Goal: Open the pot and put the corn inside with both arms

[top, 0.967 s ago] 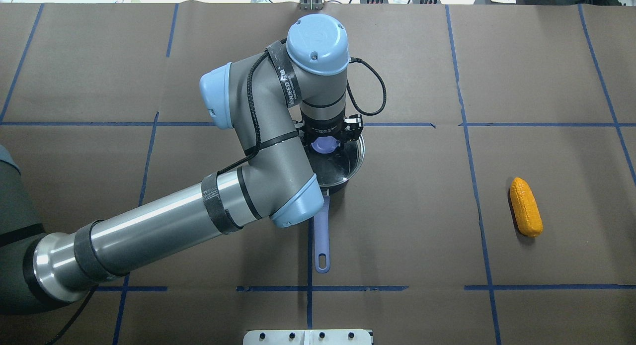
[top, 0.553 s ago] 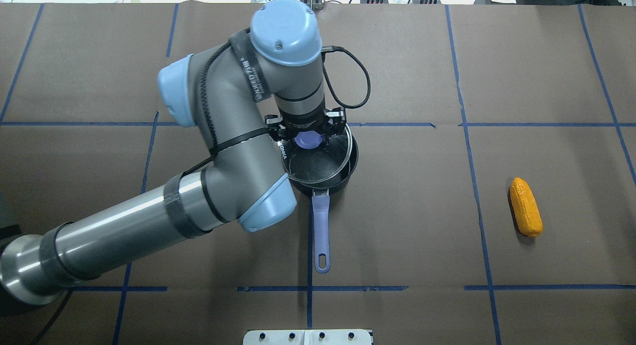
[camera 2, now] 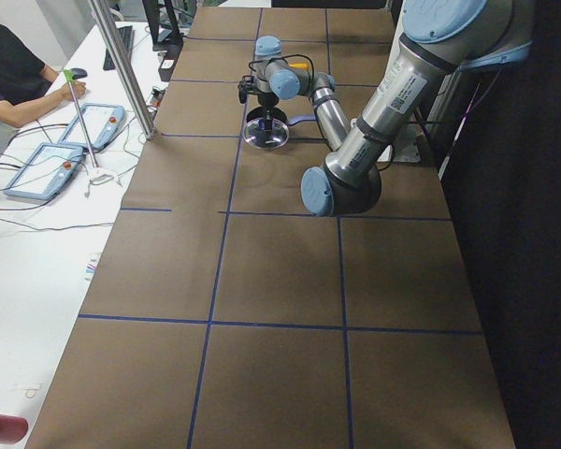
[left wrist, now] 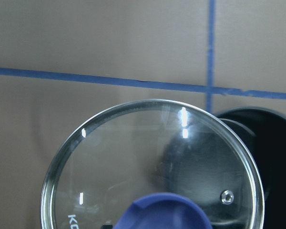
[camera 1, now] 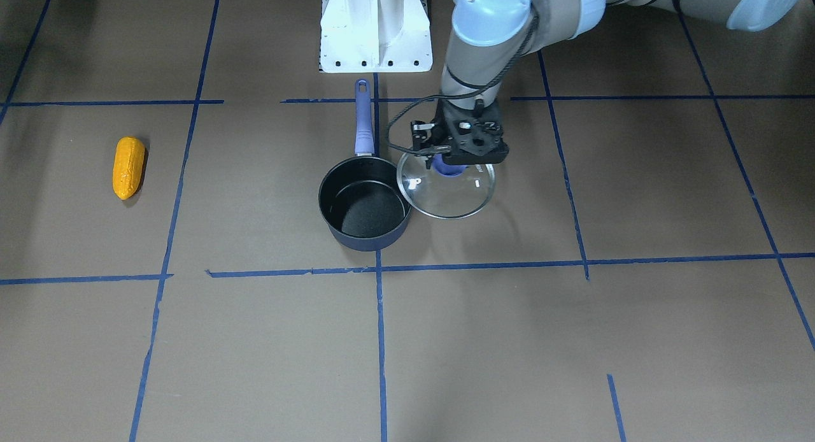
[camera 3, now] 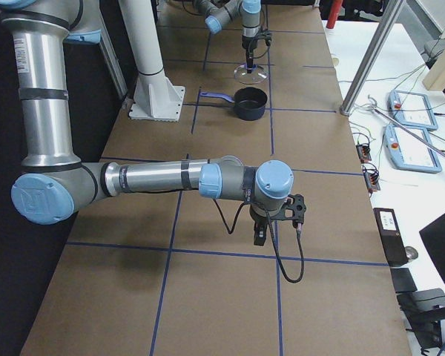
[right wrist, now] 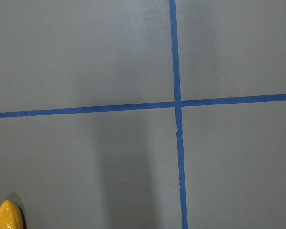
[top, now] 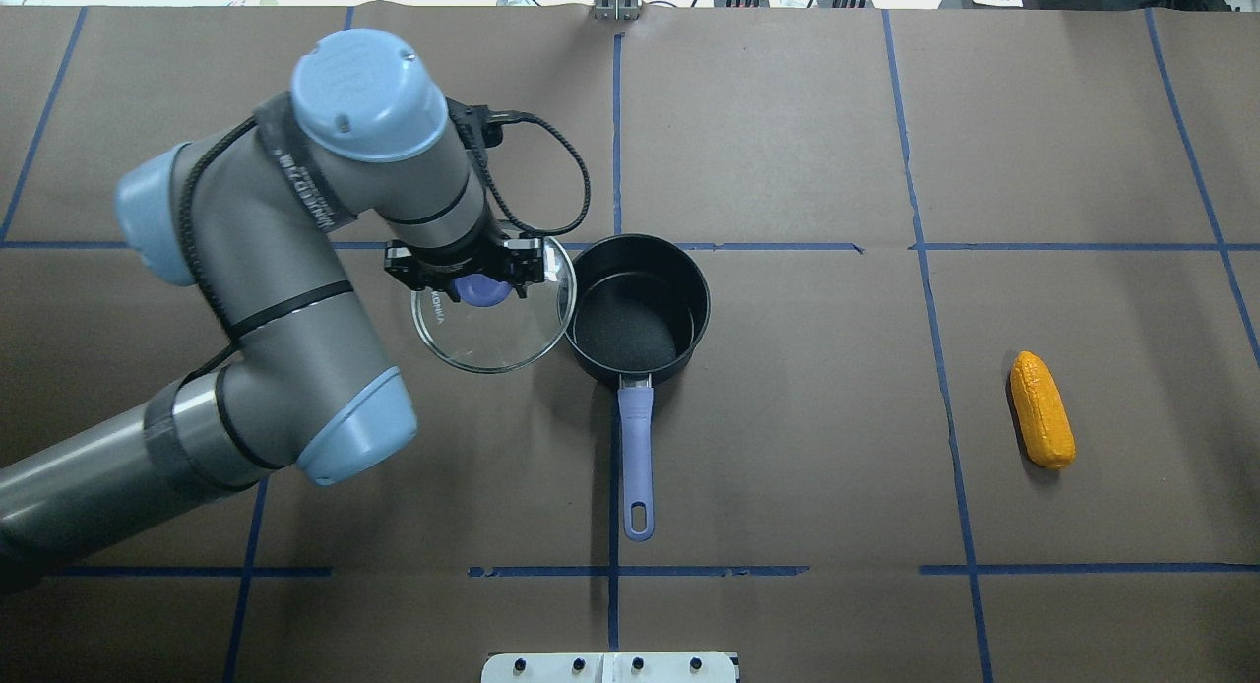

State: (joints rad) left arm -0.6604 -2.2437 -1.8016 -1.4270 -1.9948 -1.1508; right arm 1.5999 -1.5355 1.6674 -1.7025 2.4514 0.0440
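The dark navy pot [top: 635, 314] stands uncovered mid-table, its purple handle [top: 638, 447] pointing toward the robot's base; it also shows in the front view [camera 1: 366, 206]. My left gripper [top: 479, 287] is shut on the purple knob of the glass lid [top: 492, 334] and holds it just left of the pot in the overhead view, and right of the pot in the front view [camera 1: 452, 193]. The corn [top: 1041, 409] lies flat at the far right, and its tip shows in the right wrist view [right wrist: 8, 217]. My right gripper [camera 3: 261, 236] hangs over bare table; it is open.
Brown paper with blue tape lines covers the table [top: 787, 122]. The white base pedestal [camera 1: 375, 28] stands behind the pot's handle. Operators' tablets [camera 3: 408, 104] and a metal post lie beyond the table's far edge.
My left arm has carried the lid off the pot and to the left in the overhead view. The pot's inside is now uncovered. The corn has not moved.
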